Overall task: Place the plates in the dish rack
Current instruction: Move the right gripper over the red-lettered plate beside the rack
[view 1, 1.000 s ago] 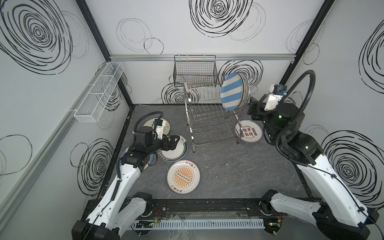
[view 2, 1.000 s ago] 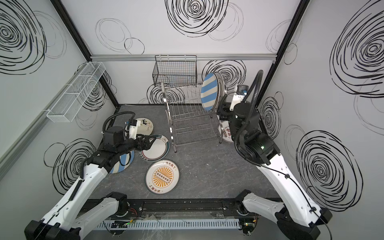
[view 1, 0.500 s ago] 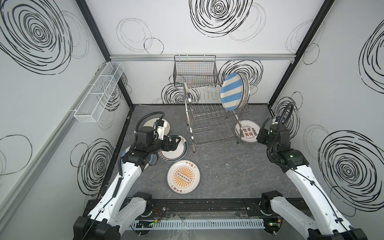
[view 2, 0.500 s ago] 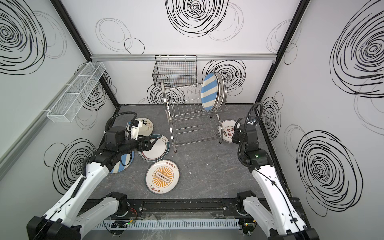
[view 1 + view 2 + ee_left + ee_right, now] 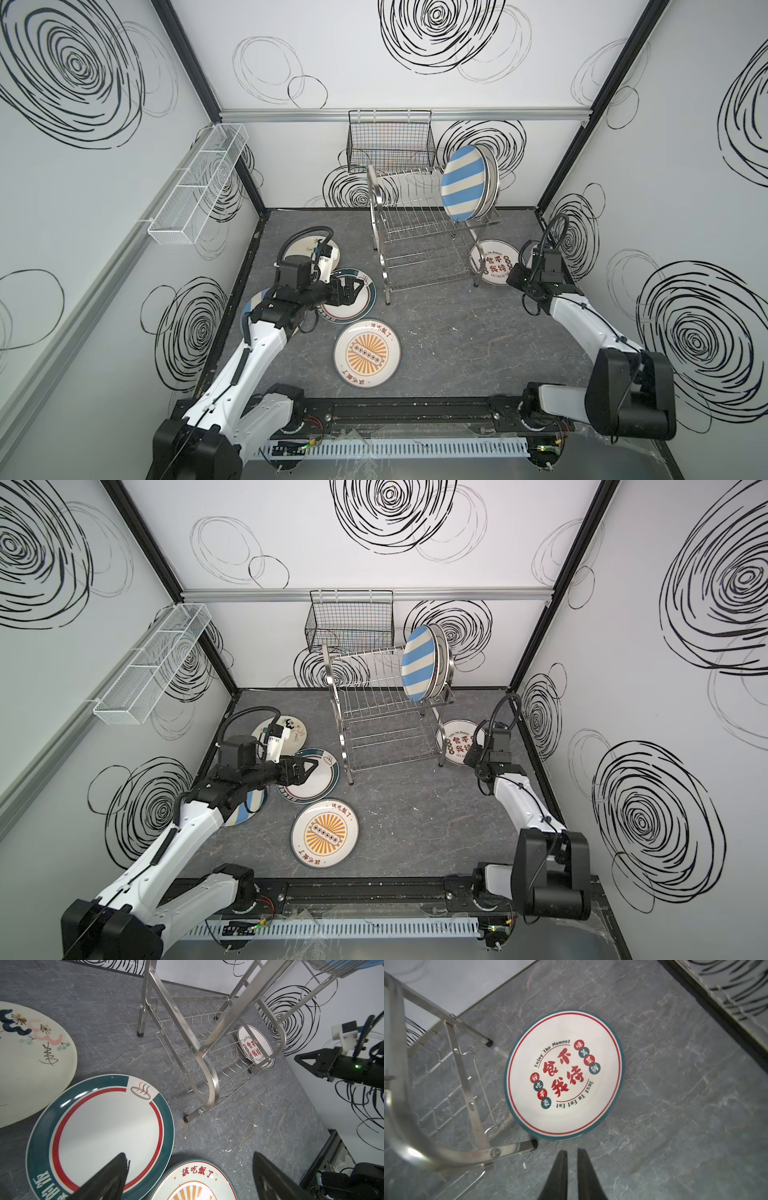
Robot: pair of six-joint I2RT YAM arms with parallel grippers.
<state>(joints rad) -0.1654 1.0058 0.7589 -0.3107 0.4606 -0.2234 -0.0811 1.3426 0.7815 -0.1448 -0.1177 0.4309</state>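
While right pincer (image 5: 572,1151) hangs closed, plate (image 5: 564,1118) reading "Enjoy The Moment"

Striped plate (image 5: 247,810) under left arm (image 5: 249,776), dish rack (image 5: 396,1118) blurred

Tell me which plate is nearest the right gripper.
The red-lettered plate, alone right of the rack, just ahead of the shut right gripper; the rest lie left or stand racked.
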